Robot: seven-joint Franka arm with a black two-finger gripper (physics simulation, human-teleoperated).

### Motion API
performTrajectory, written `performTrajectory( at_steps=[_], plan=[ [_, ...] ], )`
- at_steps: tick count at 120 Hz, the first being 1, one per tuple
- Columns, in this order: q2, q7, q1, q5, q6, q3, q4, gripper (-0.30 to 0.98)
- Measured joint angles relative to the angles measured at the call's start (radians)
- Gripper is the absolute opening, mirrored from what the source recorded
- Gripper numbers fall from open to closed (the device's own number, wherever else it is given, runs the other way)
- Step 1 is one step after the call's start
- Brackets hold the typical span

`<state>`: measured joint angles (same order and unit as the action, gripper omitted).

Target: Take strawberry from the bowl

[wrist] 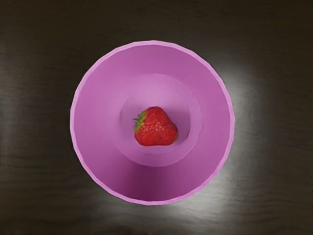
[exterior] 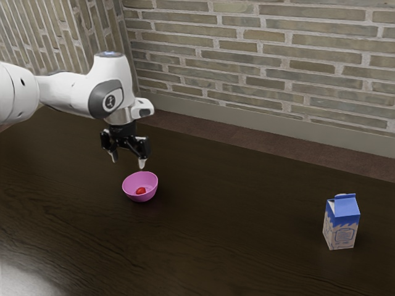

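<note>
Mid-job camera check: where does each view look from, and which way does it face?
Exterior view: beside the arm, looking down across the table toward a brick wall; my arm enters from the exterior view's left, with the open end effector at its end.
Wrist view: on my hand, facing down into the bowl.
Shared: the bowl, the strawberry inside it, and the table.

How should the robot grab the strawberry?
I'd come straight down from above, since the pink bowl's walls surround the strawberry but its top is open. It lies on its side, so the jaws should probably pinch its plump red middle, not the green leaves at one end.
</note>
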<state>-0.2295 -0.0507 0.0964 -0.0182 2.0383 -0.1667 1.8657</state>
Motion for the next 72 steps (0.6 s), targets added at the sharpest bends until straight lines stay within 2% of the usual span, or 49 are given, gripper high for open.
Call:
performTrajectory(
  at_steps=[28, 53, 72],
  plan=[
    [-0.015, -0.281, -0.008, 0.039, 0.141, -0.008, 0.062, 0.67],
    [-0.03, -0.47, -0.009, 0.077, 0.196, -0.03, 0.084, 0.65],
    [-0.065, -0.573, 0.001, 0.083, 0.221, -0.044, 0.076, 0.56]
  ],
)
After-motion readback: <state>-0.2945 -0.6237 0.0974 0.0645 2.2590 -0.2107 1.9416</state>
